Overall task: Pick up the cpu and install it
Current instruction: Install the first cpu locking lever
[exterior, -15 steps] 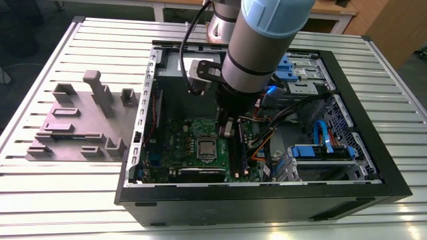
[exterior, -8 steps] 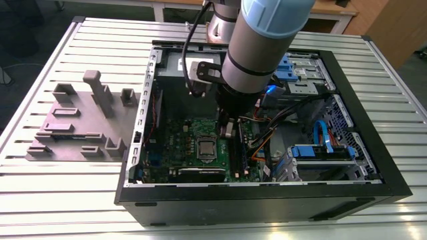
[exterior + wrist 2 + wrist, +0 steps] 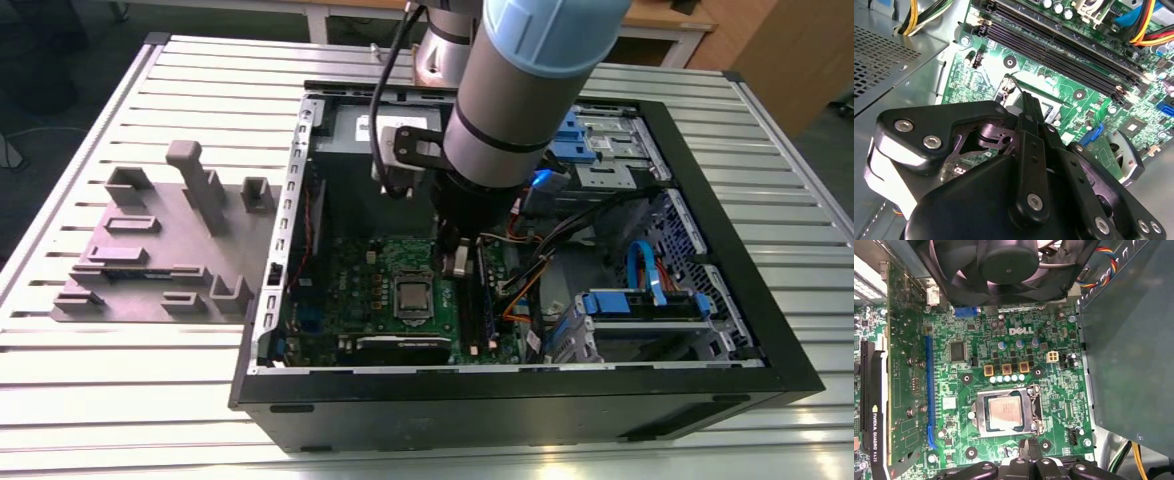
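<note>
The cpu (image 3: 1005, 412), a small silvery-grey square chip, lies flat in its socket on the green motherboard (image 3: 1004, 347), with the silver metal frame (image 3: 981, 415) lying around it. In the exterior view the cpu (image 3: 414, 297) is near the middle of the open computer case (image 3: 534, 400). My gripper (image 3: 1031, 443) hangs just beside the socket's edge, apart from the chip. Its black fingers (image 3: 1028, 107) are pressed together with nothing between them. In the exterior view the gripper (image 3: 459, 268) is low over the board, to the right of the cpu and slightly behind it.
A black fan (image 3: 1004, 265) and a graphics card (image 3: 874, 405) flank the socket. Memory slots (image 3: 1064, 45) run along the board. A large grey metal box (image 3: 1129, 340) stands close by. Blue drive bays and cables (image 3: 641, 300) fill the case's right side. A grey fixture block (image 3: 147, 250) sits on the slatted table (image 3: 134, 400).
</note>
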Controlling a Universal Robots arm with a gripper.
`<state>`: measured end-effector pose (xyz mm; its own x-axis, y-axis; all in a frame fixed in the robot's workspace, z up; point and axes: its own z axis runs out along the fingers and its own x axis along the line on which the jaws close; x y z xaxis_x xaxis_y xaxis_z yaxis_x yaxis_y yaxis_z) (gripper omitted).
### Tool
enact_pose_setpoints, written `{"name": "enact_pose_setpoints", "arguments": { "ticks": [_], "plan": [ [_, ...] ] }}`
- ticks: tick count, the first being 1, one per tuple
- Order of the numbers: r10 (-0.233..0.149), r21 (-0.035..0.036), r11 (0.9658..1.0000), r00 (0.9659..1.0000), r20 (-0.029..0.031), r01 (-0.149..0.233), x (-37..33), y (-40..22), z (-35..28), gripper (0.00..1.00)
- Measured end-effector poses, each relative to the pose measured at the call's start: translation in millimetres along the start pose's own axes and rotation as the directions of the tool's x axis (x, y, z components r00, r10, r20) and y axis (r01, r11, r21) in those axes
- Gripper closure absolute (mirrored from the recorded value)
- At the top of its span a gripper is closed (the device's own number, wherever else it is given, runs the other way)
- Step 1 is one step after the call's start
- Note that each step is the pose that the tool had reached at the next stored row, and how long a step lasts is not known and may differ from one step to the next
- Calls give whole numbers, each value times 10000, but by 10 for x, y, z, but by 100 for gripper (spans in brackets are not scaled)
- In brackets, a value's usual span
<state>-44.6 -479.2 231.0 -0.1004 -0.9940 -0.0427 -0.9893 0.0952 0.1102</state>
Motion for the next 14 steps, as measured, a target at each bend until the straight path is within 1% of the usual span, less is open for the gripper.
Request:
{"name": "enact_pose_setpoints", "arguments": {
  "ticks": [3,8,10,12,14],
  "plan": [
    [-33,-1,10000,10000,0,33,-1,-13,8,89],
    [-156,-6,9999,9999,-19,156,0,-13,10,89],
    [-169,-4,9999,9998,-57,169,2,-14,10,89],
    [-177,3,9998,9997,-141,177,2,-15,11,89],
    [-201,6,9998,9996,-208,201,2,-14,12,89]
  ]
}}
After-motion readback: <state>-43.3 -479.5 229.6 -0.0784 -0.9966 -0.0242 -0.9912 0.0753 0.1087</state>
